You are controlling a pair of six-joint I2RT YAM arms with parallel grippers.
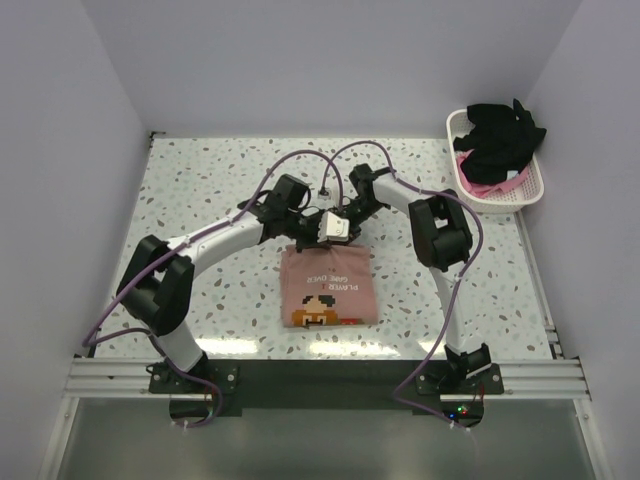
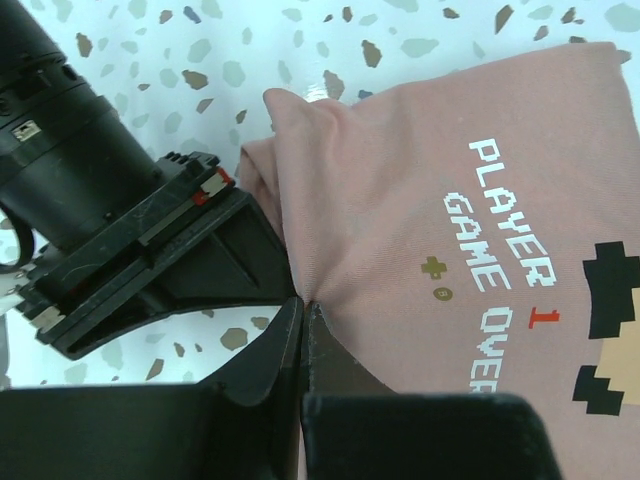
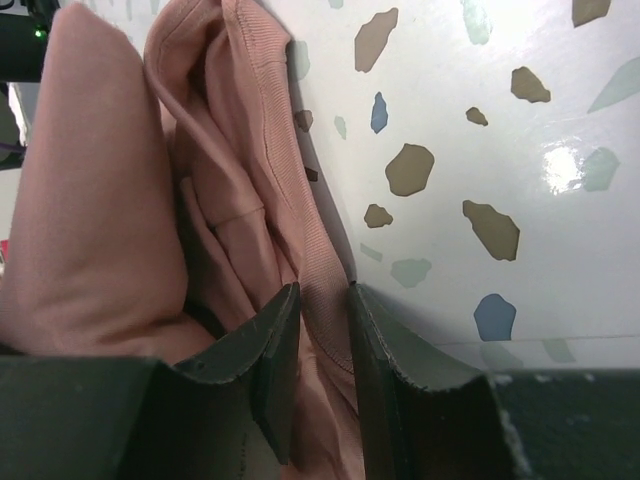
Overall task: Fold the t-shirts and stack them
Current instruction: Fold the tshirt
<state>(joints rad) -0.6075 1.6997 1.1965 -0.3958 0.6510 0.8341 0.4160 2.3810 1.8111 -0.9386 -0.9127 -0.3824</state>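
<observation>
Working on the salmon-pink t-shirt (image 1: 328, 285), folded into a compact panel at the middle of the table (image 1: 200, 200), print side up. Pinching its far edge from both sides: with the left gripper (image 2: 305, 318) pressed tight together, seemingly on only a thin nip of cloth at the tips; with the right gripper (image 3: 322, 300) part-closed over a thick ribbed hem bunched between its fingers. Likely to fail on the left first: so shallow a bite could slip free on any lift or pull, dropping one corner and skewing the fold. Could also drag just the top layer and peel the folded layers apart, or tug unevenly, given such lopsided grips. Crowded at that far edge, both grippers nearly touching, hence some risk of knocking together. Plenty of bare speckled surface to the left, right and beyond the shirt; less on the near side. Well apart at the far right corner, the white basket (image 1: 530, 195), with the black t-shirt (image 1: 500, 135) heaped over the brighter pink t-shirt (image 1: 485, 185)
</observation>
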